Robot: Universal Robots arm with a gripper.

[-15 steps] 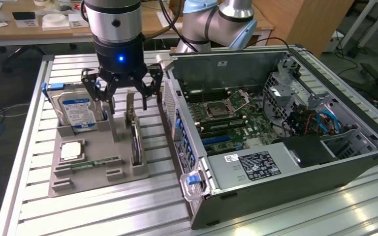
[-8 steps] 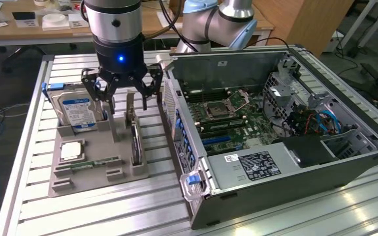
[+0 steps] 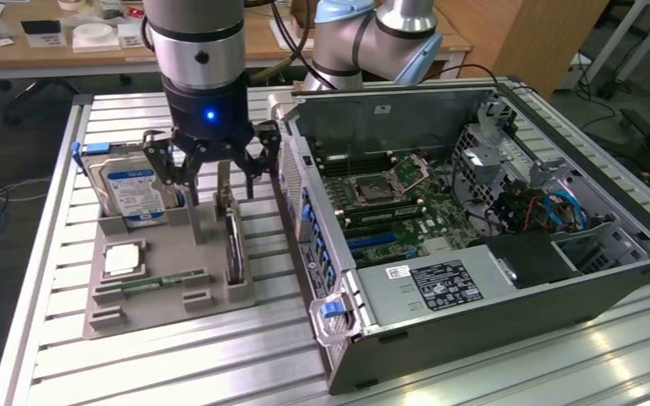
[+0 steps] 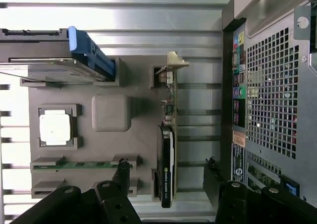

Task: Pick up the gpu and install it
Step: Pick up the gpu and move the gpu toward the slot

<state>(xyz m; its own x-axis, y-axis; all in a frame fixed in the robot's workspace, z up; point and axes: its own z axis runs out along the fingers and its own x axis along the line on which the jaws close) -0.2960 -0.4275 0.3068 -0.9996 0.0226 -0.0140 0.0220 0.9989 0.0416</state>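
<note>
No word or number can be read outright. The thick silver hard drive point(image 3: 114, 162), at nine o'clock in the exterior view, wears a blue-and-white label point(image 3: 133, 191) whose print is too fine to make out. The grey metal power supply box point(image 3: 388, 302), at five o'clock, carries a black label point(image 3: 447, 284) with white lines and a small white sticker point(image 3: 399, 271) (both illegible). The thin dark gpu point(image 4: 167, 196) bears a small green mark point(image 4: 166, 173), unreadable.
</note>
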